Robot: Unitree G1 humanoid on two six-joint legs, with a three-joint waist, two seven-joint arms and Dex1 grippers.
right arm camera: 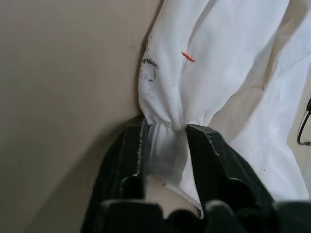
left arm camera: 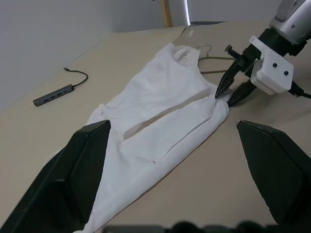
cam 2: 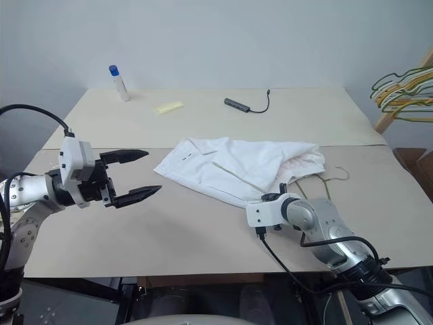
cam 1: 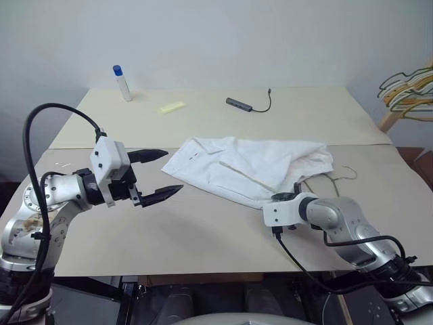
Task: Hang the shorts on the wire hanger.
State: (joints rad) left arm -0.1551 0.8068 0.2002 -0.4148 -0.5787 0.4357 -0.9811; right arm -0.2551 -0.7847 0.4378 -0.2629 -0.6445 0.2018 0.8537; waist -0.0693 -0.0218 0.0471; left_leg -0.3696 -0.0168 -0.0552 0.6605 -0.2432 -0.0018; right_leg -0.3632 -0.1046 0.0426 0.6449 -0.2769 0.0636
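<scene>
Shorts (cam 1: 250, 166) cover the wire hanger (cam 1: 338, 177); USB hub (cam 1: 239, 103) beyond.

We see two jointed arms of rounded silver-grey metal segments, each ending in a boxy white plastic wrist housing with small dark screw holes, a looping black cable, and a left gripper (cam 1: 160, 173) and right gripper (left arm camera: 229, 92) of two tapered black fingers.

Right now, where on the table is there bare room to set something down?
Free: the front strip between the left gripper and the right gripper; the far right corner past the USB hub. Crowded: the middle, under the shorts and wire hanger.
</scene>
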